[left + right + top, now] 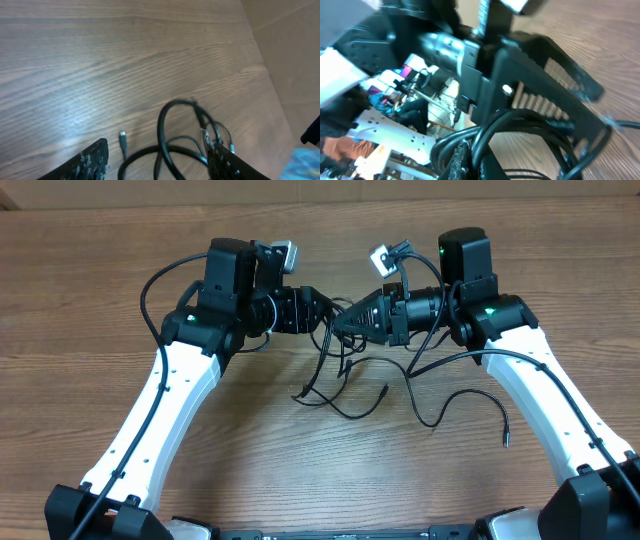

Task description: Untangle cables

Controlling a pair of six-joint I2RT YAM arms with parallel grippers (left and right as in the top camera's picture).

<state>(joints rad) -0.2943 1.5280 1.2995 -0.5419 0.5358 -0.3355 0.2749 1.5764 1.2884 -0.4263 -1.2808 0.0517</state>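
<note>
— When we look from overhead, where do the cables (345, 372) lie?
— We see one tangle at the middle of the worktop (100, 330), a little toward its far edge, with its top strands lifted to where our two grippers meet tip to tip.
— What is our right gripper (340, 322) doing?
— Its jaws are pressed together, pinching the cables, and a few strands hang from it down to the wood.
— And our left gripper (320, 308)?
— Its two fingers (90, 160) stand spread, with loops of cable between them. We cannot tell whether either finger touches a strand.
— How many cables do we have?
— We cannot count them inside the tangle, because the strands cross too much. We do count three free plug tips (297, 393) from above. Two lie just on the near side of the grippers, one at the tangle's left and one at its right. The third ends one loose strand (470, 395) that curves away toward the right edge.
</note>
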